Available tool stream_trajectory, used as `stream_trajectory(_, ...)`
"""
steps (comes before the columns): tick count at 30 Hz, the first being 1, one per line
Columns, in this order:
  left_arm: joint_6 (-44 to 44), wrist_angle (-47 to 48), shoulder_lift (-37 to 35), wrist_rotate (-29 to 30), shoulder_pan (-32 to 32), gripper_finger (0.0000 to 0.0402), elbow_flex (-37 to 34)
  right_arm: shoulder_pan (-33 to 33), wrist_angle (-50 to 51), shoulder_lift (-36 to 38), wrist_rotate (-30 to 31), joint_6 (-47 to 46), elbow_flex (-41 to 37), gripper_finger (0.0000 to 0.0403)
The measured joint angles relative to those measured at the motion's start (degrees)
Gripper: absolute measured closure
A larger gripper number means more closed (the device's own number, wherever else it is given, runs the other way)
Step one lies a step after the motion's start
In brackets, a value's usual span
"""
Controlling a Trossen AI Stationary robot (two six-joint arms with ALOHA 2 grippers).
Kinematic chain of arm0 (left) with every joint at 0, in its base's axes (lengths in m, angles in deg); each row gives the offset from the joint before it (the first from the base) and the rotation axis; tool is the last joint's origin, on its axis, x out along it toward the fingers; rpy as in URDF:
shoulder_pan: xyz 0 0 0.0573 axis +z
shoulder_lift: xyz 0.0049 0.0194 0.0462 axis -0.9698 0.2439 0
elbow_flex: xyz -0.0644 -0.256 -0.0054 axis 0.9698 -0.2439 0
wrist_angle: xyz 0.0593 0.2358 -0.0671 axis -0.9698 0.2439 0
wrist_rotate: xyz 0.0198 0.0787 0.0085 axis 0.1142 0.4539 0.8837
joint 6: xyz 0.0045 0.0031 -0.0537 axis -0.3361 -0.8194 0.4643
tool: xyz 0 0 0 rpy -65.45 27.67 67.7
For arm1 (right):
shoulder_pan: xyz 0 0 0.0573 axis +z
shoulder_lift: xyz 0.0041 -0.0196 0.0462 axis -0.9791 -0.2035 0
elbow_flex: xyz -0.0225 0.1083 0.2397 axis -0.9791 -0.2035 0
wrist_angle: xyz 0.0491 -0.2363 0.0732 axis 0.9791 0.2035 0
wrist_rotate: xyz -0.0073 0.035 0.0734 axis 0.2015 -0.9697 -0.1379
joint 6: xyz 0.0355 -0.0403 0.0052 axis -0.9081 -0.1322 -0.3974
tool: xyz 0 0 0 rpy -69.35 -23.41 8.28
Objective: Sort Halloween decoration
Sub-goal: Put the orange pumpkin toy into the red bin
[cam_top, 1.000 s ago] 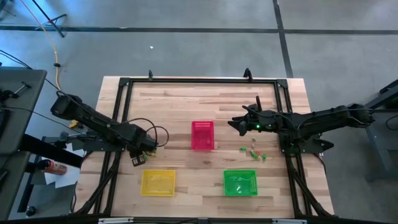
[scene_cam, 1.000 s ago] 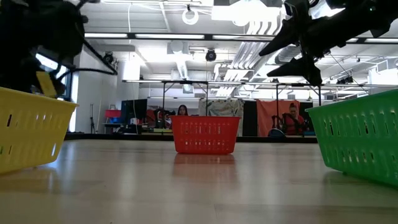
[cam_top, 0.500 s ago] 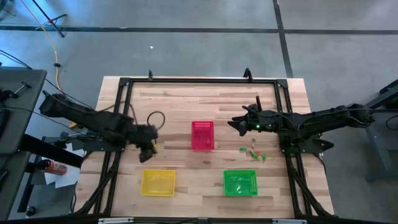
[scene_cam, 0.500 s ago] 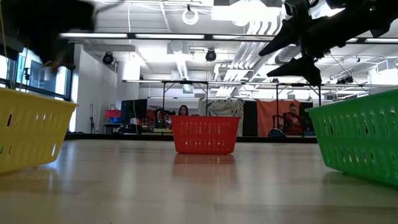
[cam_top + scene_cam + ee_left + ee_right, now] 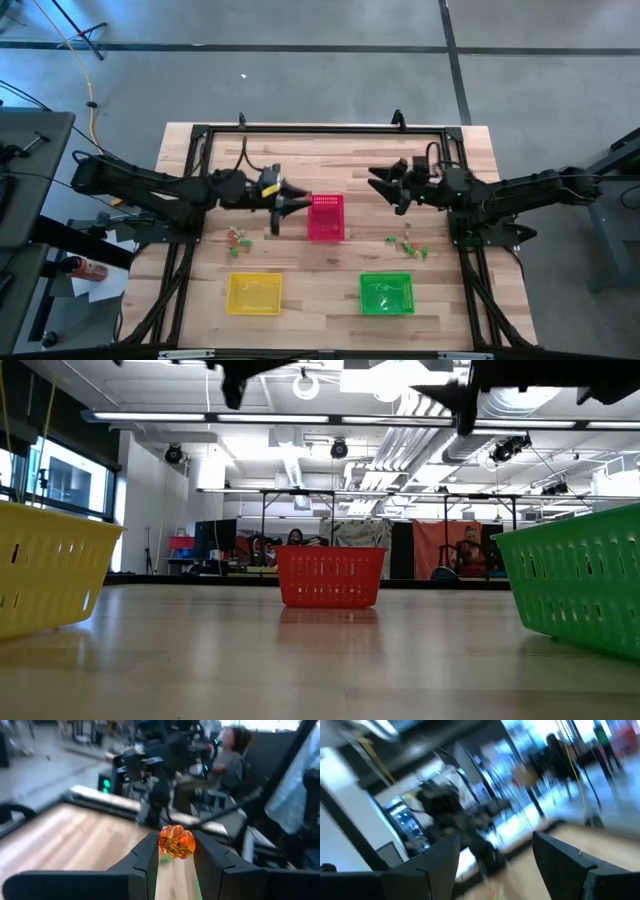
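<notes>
My left gripper (image 5: 292,204) is above the table just left of the pink-red basket (image 5: 326,217), shut on a small orange trinket (image 5: 176,841). A few orange-red trinkets (image 5: 238,238) lie on the table behind it, above the yellow basket (image 5: 254,293). Green and pale trinkets (image 5: 408,245) lie on the table above the green basket (image 5: 386,293). My right gripper (image 5: 383,184) is open and empty, raised to the right of the pink-red basket; its fingers stand apart in the right wrist view (image 5: 495,845). My left gripper pinches the orange trinket by its two sides (image 5: 163,843) between its two fingertips. The fingers come about level, pointing toward the table's right edge. The trinket is lifted clear of the table, sticking up a little above the fingertips.
A black frame (image 5: 320,130) runs along the table's edges. The three baskets stand on the table in the low view: yellow (image 5: 50,570), pink-red (image 5: 330,577), green (image 5: 585,590). People sit in the room beyond the table.
My left gripper has risen from the spot by the yellow basket and swung toward the table's right and far side, up to the pink-red basket, carrying the orange trinket; it now points right. My right gripper has risen and shifted a little toward the far edge.
</notes>
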Motion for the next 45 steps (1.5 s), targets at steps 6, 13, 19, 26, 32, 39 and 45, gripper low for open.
stream_trajectory(6,-2.6,-4.5,7.2,-4.4,4.7,0.0318,2.2,0.0,-5.0,0.0,-1.0,8.3,0.0,0.0159)
stream_trajectory(13,-4.3,-4.1,13.2,-8.1,6.7,0.0318,8.1,3.3,3.1,-0.1,-1.1,16.4,1.9,0.0159)
stream_trajectory(19,-6.4,-2.6,14.0,-9.0,6.9,0.0318,9.2,5.4,27.7,0.0,-0.3,25.0,10.5,0.0159)
stream_trajectory(26,-7.6,-1.3,13.9,-9.0,6.9,0.0318,9.2,3.9,30.7,0.0,0.5,25.4,13.1,0.0159)
stream_trajectory(32,-5.9,-0.7,13.9,-9.0,6.9,0.0318,9.2,3.6,30.7,0.0,0.5,25.4,13.0,0.0159)
stream_trajectory(39,-8.6,25.3,14.6,-10.2,8.3,0.0318,19.5,3.6,30.5,0.0,3.7,25.4,13.0,0.0159)
stream_trajectory(45,-18.0,42.3,20.7,-9.0,11.2,0.0318,27.9,3.6,30.6,0.0,5.0,25.4,13.0,0.0159)
